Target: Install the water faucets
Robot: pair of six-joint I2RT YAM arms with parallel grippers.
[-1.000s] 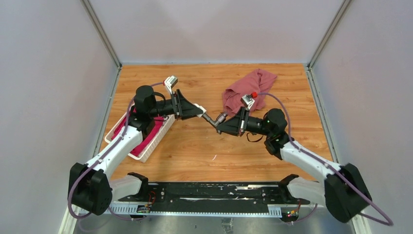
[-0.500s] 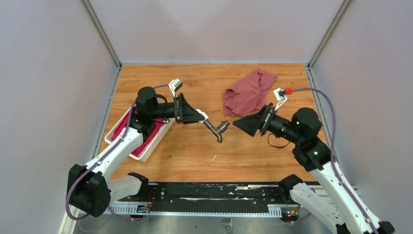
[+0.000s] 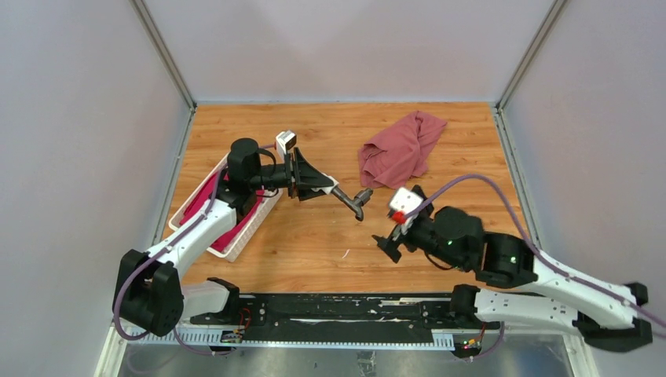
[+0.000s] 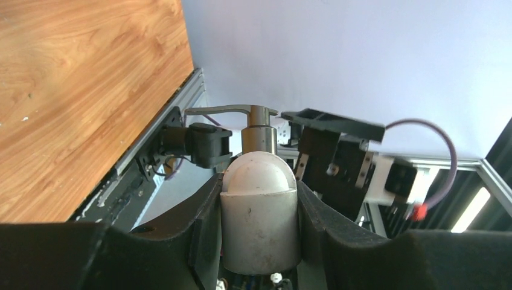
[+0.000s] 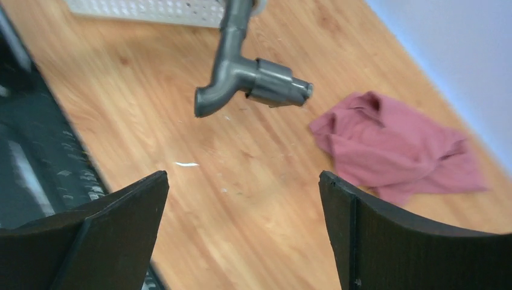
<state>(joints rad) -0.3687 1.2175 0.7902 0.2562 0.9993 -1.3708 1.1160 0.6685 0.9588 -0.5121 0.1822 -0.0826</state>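
- water faucets (image 3: 345,195) hang in the air over the wooden table (image 3: 314,243), a little left of its middle, well clear of the boards.
- left gripper (image 3: 320,185) has its fingers clamped on the sides of the white fitting (image 4: 259,211); right gripper (image 3: 385,245) hangs high toward the front edge, jaws spread wide and holding nothing.
- white slatted basket (image 3: 250,229) lies under the left arm, and the dusty-red cloth (image 3: 400,149) is bunched toward the back (neither belongs to the job).
- dark grey tap (image 5: 247,78) runs out of the fitting's domed end, spout turned down. it looks like rigid metal, dense for its size and smooth, so it could slip or twist in a pinch. the best hold, i judge, is across the collared side barrel or the straight stem, not the curved spout.
- the fitting looks like hard, light plastic; its straight cylinder wall is the place to pinch. how firmly the two are joined i cannot tell.
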